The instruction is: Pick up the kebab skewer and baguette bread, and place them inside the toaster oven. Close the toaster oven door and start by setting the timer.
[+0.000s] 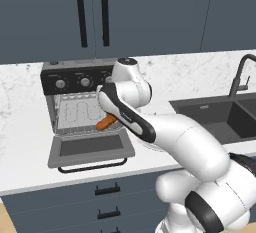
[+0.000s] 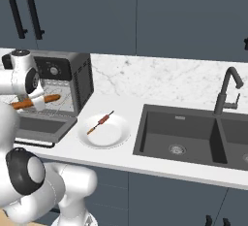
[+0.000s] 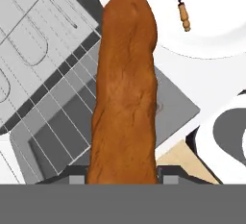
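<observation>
The pincer (image 3: 123, 177) is clamped on the baguette bread (image 3: 126, 88), carrying it just above the wire rack at the mouth of the toaster oven (image 1: 75, 102). The toaster oven door (image 1: 91, 148) hangs dropped open. The kebab skewer (image 2: 100, 121) lies on a white plate (image 2: 116, 135) on the table beside the oven.

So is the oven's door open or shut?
Open. The toaster oven door lies folded down flat, and the wire rack inside shows.

Nothing readable anywhere, honestly; the black control panel of the boxy dark grey toaster oven (image 1: 80, 79) carries only unreadable marks.
</observation>
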